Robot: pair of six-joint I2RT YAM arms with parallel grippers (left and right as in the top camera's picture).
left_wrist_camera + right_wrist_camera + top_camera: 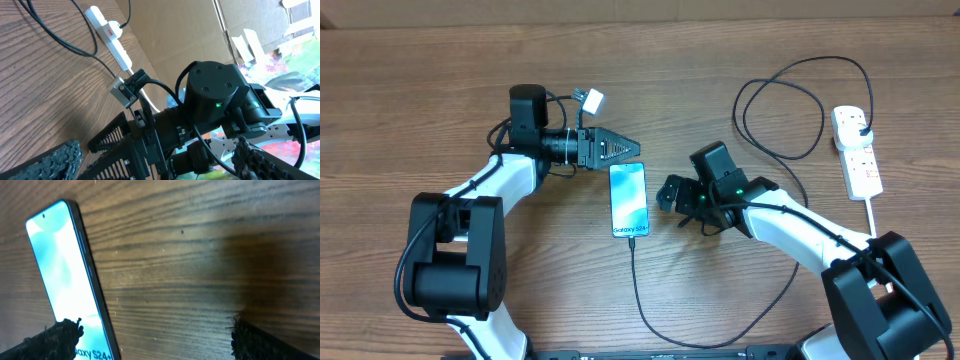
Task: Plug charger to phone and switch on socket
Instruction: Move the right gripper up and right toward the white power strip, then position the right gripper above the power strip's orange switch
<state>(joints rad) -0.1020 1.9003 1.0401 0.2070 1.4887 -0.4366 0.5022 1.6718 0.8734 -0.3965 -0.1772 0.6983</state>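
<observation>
Phone (628, 200) lying lengthwise front-to-back, charger (634, 270) at near end, left gripper (636, 148), right gripper (667, 195) spread

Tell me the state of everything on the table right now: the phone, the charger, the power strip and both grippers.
phone: lying flat, screen lit.
charger: tip at the phone's bottom edge, seemingly plugged in; plug sits in the power strip.
power strip: charger plug seated; switches too small to read.
left gripper: open, empty.
right gripper: open, empty, beside the phone.
</observation>
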